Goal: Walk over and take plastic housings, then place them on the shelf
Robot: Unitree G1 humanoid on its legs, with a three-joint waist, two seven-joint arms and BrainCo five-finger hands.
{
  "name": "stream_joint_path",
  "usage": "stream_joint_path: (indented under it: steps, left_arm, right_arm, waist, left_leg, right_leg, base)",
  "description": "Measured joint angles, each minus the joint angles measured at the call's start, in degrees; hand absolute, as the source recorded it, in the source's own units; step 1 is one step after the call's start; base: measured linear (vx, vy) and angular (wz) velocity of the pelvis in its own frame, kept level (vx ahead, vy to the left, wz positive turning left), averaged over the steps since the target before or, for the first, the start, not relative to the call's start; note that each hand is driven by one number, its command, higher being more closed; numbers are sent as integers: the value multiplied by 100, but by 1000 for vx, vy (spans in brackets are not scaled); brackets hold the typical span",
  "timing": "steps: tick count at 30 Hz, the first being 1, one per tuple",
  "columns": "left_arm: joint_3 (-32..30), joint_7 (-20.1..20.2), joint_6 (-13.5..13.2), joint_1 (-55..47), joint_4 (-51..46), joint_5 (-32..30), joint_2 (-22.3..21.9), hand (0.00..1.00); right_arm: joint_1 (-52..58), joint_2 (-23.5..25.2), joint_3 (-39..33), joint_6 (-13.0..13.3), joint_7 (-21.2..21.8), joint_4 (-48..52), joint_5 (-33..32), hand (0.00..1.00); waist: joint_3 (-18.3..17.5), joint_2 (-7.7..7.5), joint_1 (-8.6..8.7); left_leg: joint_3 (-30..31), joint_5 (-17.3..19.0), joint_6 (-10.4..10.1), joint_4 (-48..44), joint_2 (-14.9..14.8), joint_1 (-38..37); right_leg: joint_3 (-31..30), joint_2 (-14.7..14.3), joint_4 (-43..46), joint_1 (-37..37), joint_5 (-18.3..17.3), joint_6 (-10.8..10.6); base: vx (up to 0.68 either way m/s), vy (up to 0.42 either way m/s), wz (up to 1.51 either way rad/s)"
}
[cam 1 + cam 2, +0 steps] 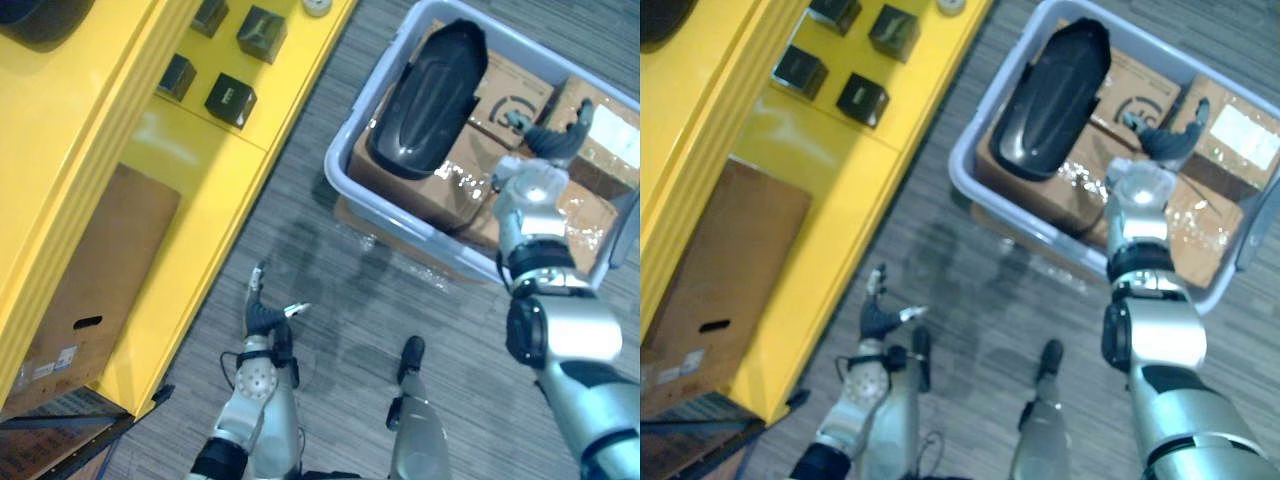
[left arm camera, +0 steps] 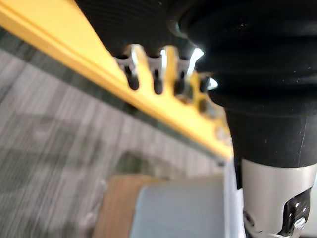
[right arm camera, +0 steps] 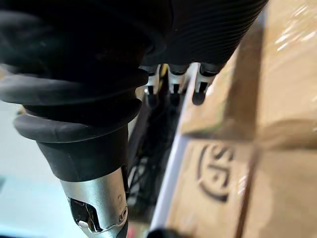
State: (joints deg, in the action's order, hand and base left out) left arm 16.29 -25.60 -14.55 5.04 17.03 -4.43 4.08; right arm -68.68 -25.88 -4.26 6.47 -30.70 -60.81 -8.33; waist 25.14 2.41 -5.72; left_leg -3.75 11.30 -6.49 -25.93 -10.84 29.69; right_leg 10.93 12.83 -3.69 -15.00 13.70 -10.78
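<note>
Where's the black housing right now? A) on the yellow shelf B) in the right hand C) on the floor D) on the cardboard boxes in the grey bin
D: the black housing lies on the cardboard boxes inside the grey bin, with the right hand open beside it.

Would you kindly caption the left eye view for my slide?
Open right hand hovers over cardboard boxes in the grey bin, beside the black plastic housing.

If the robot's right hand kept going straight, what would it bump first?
Most likely the cardboard boxes in the grey bin: the right hand, open, hangs over them, pointing ahead. The black plastic housing lies to its left, out of line. Height is hard to judge.
</note>
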Motion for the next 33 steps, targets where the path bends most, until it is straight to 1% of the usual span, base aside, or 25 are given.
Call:
stream_joint_path:
  steps: [2,3,4,5,8,9,10,13,18,20,23,26,28,29,31,33]
  left_arm:
    - [79,90,-15,41,0,-1,-11,0]
    - [82,132,-28,64,1,-1,-9,0]
    - [86,202,-36,95,3,-1,-11,0]
    - [86,216,-36,104,7,0,-8,0]
    - [86,233,-37,152,47,5,-8,0]
    - [84,232,-37,181,66,11,-8,0]
    - [81,229,-40,186,76,12,-8,0]
    - [79,225,-41,179,134,156,-5,0]
    - [82,220,-41,182,141,176,-10,0]
    - [83,216,-41,182,165,176,-13,0]
    - [92,216,-41,182,168,175,-14,0]
    - [92,216,-41,183,168,175,-12,0]
    - [100,216,-40,193,168,174,-8,0]
    - [101,216,-40,192,169,173,-7,0]
    - [121,220,-39,192,222,174,-8,0]
    - [180,226,-39,194,224,171,-9,0]
  right_arm:
    - [-134,-78,226,12,142,125,-1,0]
    - [-202,-91,277,68,211,215,0,0]
    - [-296,-138,420,185,318,336,-12,0]
    - [-318,-143,465,231,353,394,-23,0]
    - [-430,-143,627,353,450,427,-53,0]
    - [-439,-142,631,366,453,426,-76,0]
    - [-464,-137,640,367,457,425,-156,0]
    - [-596,-110,724,367,477,348,-242,0]
    - [-767,-97,722,369,568,72,-441,0]
    - [-767,-36,721,359,577,-174,-446,0]
    - [-768,25,721,349,590,-321,-456,0]
    - [-770,80,721,340,690,-458,-674,0]
    - [-797,58,721,375,707,-517,-698,0]
    - [-822,56,724,373,744,-518,-729,0]
    - [-830,129,846,354,967,-718,-904,0]
    - [-818,196,850,304,1056,-863,-897,0]
  waist:
    - [37,-5,-1]
    - [92,-14,-1]
    - [174,-9,-8]
    - [199,-4,-11]
    - [248,-1,-51]
    - [249,-1,-110]
    - [250,0,-161]
    - [254,5,-187]
    - [254,6,-221]
    - [254,7,-281]
    - [254,7,-293]
    - [255,8,-299]
    - [254,8,-296]
    - [254,8,-304]
    - [255,8,-326]
    - [255,8,-332]
  left_leg:
    - [13,-27,-11,27,3,43]
    - [15,-39,-7,34,3,42]
    - [20,-51,-8,47,5,43]
    - [23,-54,-10,55,6,43]
    - [46,-142,-13,159,34,43]
    - [68,-200,-13,212,39,44]
    - [101,-265,-35,269,45,44]
    - [178,-389,-39,407,57,40]
    - [187,-403,-42,439,59,36]
    - [193,-404,-43,443,60,38]
    - [212,-405,-43,449,67,46]
    - [329,-424,-73,468,98,77]
    - [366,-533,-75,556,137,153]
    - [368,-542,-86,584,138,160]
    - [368,-584,-97,616,140,190]
    - [366,-586,-99,617,142,213]
  right_leg:
    - [6,-3,-1,-39,0,0]
    - [9,-4,-1,-41,0,0]
    - [13,-4,-2,-41,0,0]
    - [18,-4,-3,-41,0,0]
    - [43,10,-32,-40,0,0]
    - [73,7,-47,-40,0,0]
    - [142,-1,-70,-34,0,0]
    - [186,-15,-80,-32,0,0]
    - [194,-15,-80,-30,-1,0]
    - [204,-15,-80,-31,-1,0]
    - [257,-16,-81,-31,-2,1]
    - [326,-13,-81,-35,-4,2]
    - [341,-1,-75,-92,-4,2]
    - [340,0,-78,-111,-6,4]
    - [341,-2,-80,-166,-15,19]
    - [341,-2,-80,-202,-16,20]
  base:
    - [-15,-2,3]
    - [-37,5,1]
    - [-42,5,2]
    - [-52,7,4]
    - [-33,0,9]
    - [-22,-20,13]
    - [-23,-27,12]
    - [-27,-23,12]
    - [-38,15,2]
    - [-52,26,1]
    - [-33,14,2]
    - [-64,22,10]
    - [-66,24,16]
    - [-74,13,4]
    - [-77,8,-2]
    - [-79,13,-4]
